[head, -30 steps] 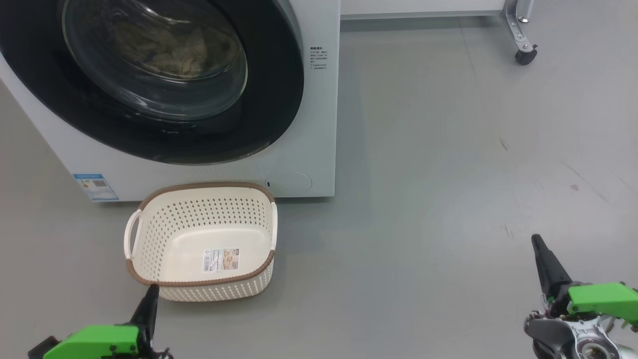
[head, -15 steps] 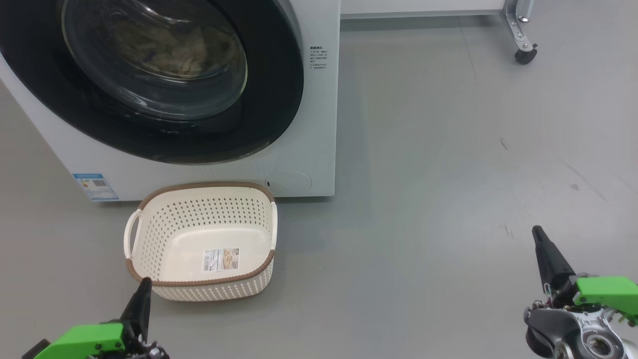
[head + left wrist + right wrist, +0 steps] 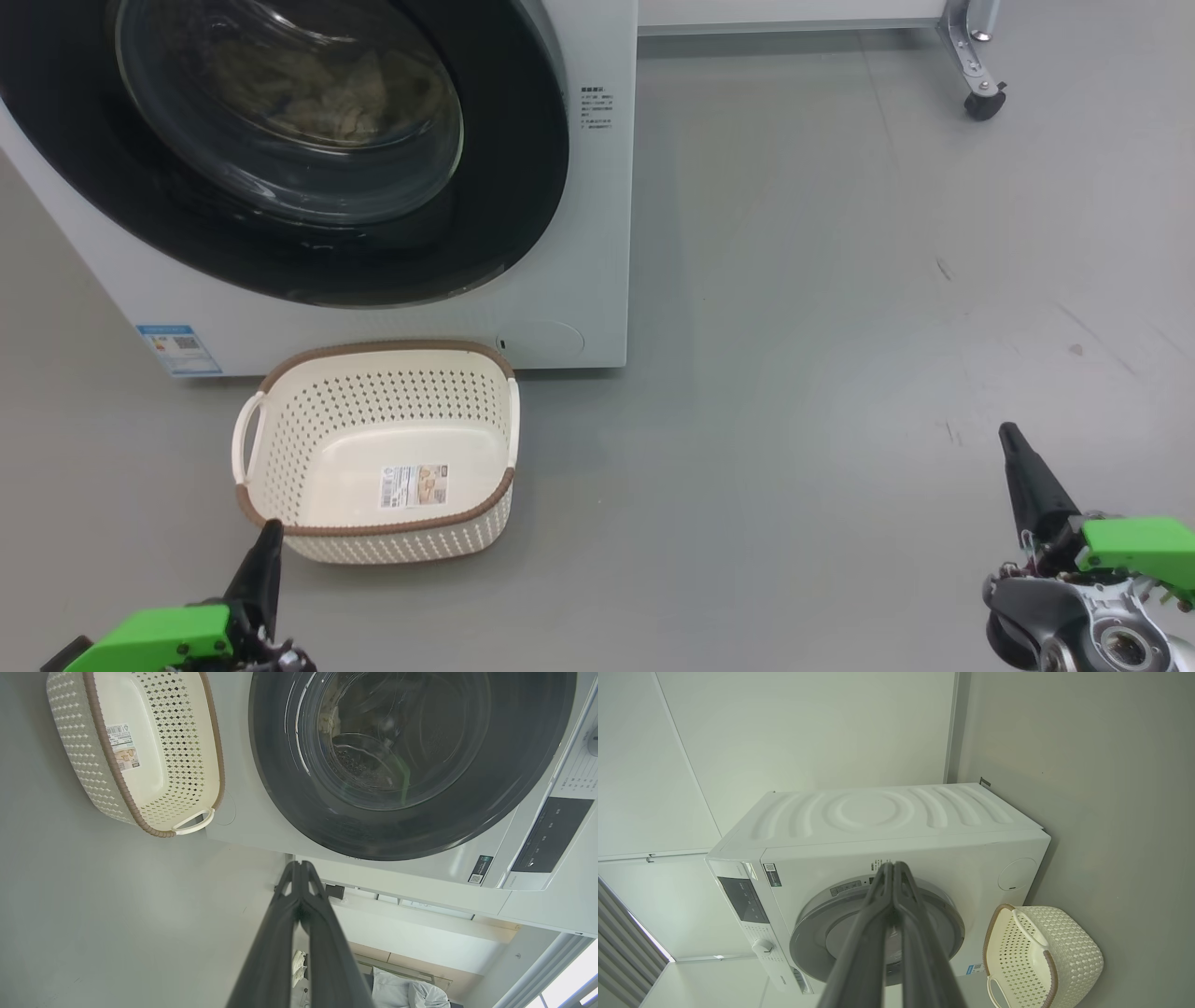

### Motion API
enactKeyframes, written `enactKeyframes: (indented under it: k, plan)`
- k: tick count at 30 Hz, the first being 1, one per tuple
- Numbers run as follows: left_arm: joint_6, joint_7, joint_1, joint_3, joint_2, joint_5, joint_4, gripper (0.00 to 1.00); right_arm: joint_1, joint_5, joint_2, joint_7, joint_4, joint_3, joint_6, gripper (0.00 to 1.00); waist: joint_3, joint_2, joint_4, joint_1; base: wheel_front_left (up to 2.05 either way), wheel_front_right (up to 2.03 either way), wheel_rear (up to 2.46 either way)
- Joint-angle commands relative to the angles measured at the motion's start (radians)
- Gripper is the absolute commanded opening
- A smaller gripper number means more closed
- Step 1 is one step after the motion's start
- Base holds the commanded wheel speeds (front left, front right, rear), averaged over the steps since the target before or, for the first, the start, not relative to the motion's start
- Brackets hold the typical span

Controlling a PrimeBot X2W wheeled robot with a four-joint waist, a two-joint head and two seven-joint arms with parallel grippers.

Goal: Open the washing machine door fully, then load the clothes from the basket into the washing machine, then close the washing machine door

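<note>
In the head view I see the washing machine door (image 3: 509, 187) shut, the clothes (image 3: 327, 93) behind its glass, and the empty basket (image 3: 411, 546) on the floor (image 3: 794, 373) just before the washing machine (image 3: 597, 233). In the left wrist view my left gripper (image 3: 301, 865) is pinched closed on nothing. In the right wrist view my right gripper (image 3: 893, 865) is the same, fingers together and empty.

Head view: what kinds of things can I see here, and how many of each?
White washing machine: 1
Cream basket: 1
Heap of clothes behind the washing machine door: 1
Robot grippers, jaws shut: 2 (left gripper, right gripper)
Black caster wheel: 1
Total: 6
</note>
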Motion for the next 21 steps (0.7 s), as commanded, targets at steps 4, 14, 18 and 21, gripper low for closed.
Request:
enactKeyframes:
  k: [4,14,18,21]
  plan:
    - [-0.007,0.009,-0.05,0.039,0.009,0.003,-0.033,0.0,-0.054,0.0,-0.017,0.011,-0.029,0.013,0.003,0.0,0.0,0.0,0.0,0.0,0.0,0.0,0.0]
    - [-0.007,0.011,-0.05,0.041,0.007,0.005,-0.033,0.0,-0.055,-0.003,-0.015,0.013,-0.029,0.01,0.003,0.0,0.0,0.0,0.0,0.0,0.0,0.0,0.0]
    - [-0.007,0.012,-0.05,0.042,0.007,0.006,-0.033,0.0,-0.055,-0.004,-0.014,0.014,-0.029,0.009,0.003,0.0,0.0,0.0,0.0,0.0,0.0,0.0,0.0]
    - [-0.007,0.012,-0.05,0.042,0.006,0.006,-0.033,0.0,-0.055,-0.005,-0.014,0.015,-0.029,0.008,0.003,0.0,0.0,0.0,0.0,0.0,0.0,0.0,0.0]
